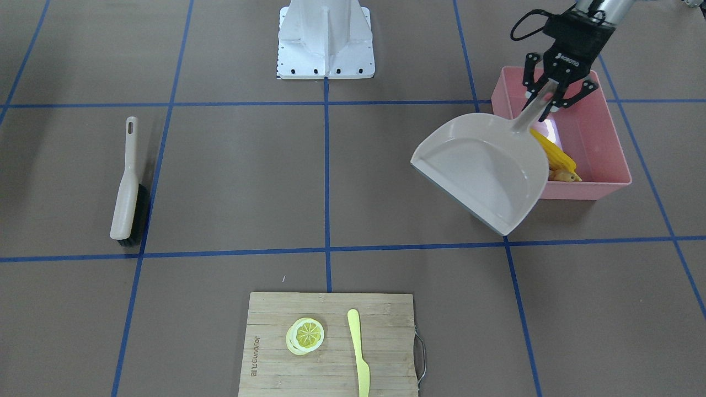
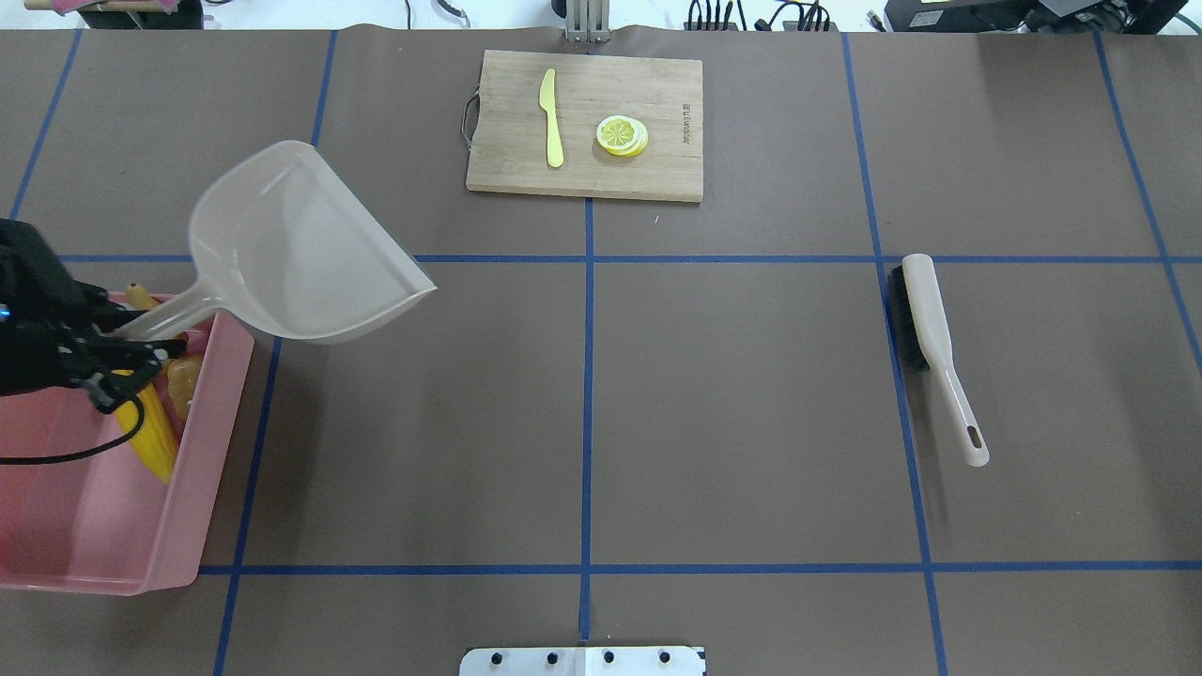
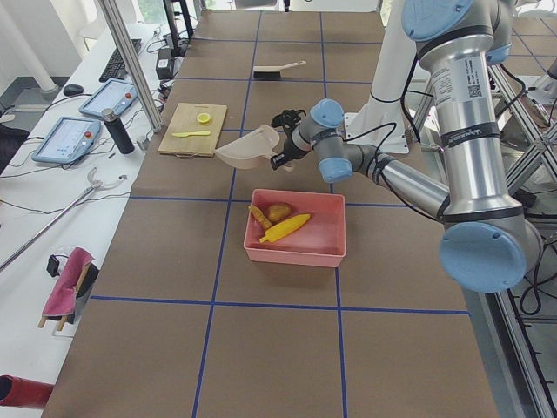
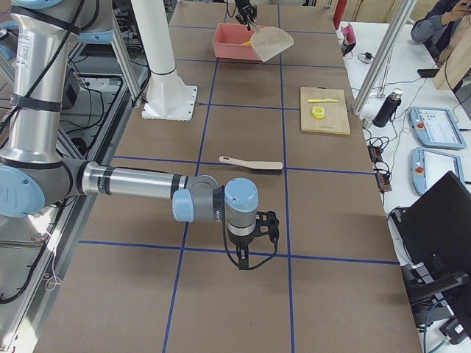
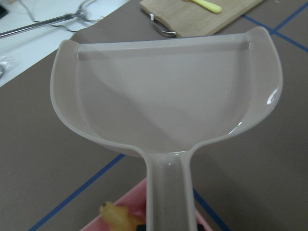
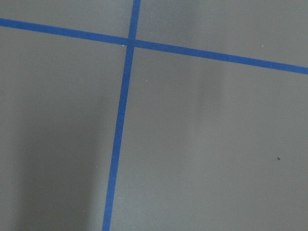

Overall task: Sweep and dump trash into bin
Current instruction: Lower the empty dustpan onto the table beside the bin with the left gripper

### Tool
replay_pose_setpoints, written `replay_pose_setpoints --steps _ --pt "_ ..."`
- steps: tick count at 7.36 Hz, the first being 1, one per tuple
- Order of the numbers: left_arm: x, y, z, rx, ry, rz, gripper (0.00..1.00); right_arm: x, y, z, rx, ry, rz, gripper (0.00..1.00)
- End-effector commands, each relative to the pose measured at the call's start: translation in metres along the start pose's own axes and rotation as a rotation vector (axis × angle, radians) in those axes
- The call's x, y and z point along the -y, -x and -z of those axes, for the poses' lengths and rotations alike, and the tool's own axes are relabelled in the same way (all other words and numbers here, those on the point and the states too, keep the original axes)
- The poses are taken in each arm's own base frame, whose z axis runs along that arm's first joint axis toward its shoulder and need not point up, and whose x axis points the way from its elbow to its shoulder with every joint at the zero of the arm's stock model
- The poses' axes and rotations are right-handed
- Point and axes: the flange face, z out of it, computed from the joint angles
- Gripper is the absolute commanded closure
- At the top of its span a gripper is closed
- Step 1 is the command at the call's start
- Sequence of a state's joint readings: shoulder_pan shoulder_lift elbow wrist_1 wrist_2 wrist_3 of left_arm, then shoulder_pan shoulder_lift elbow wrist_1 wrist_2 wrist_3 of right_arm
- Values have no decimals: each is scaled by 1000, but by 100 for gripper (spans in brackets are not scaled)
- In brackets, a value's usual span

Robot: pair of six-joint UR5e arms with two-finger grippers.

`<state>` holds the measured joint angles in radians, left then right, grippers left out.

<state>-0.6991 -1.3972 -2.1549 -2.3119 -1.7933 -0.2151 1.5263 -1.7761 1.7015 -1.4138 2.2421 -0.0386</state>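
My left gripper (image 1: 551, 102) is shut on the handle of the beige dustpan (image 1: 480, 165), holding it in the air over the pink bin (image 1: 606, 138). The pan (image 5: 163, 96) is empty and reaches out past the bin's rim toward the table's middle. Inside the bin (image 3: 296, 252) lie the trash pieces: the yellow corn cob (image 3: 285, 228), the brown potato (image 3: 278, 211) and the tan ginger root (image 3: 258, 216). My right gripper (image 4: 266, 226) hangs low over bare table, far from the bin. It shows only in the exterior right view, and it is wide open.
A beige hand brush (image 2: 930, 329) with black bristles lies flat on the table's right half. A wooden cutting board (image 2: 507, 113) at the far edge carries a lemon slice (image 2: 622, 134) and a pale yellow knife (image 2: 551, 117). Blue tape lines grid the brown tabletop.
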Motion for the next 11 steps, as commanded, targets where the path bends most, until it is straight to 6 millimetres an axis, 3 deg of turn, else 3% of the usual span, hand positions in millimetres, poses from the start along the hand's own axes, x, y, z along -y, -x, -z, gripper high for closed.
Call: replay_pose_setpoints --steps 1,4,7,11 --pt "16 -22 -67 -70 -17 -291 100 -1 -2 -2 -1 5 -7 0" --pt "15 -29 -116 -200 1 -554 100 -1 -3 -3 -5 6 -8 0" --pt "28 -9 -121 -208 -15 -569 100 -1 -3 -3 -7 6 -8 0" --pt "47 20 -153 -233 0 -539 100 -2 -5 -5 -8 10 -11 0"
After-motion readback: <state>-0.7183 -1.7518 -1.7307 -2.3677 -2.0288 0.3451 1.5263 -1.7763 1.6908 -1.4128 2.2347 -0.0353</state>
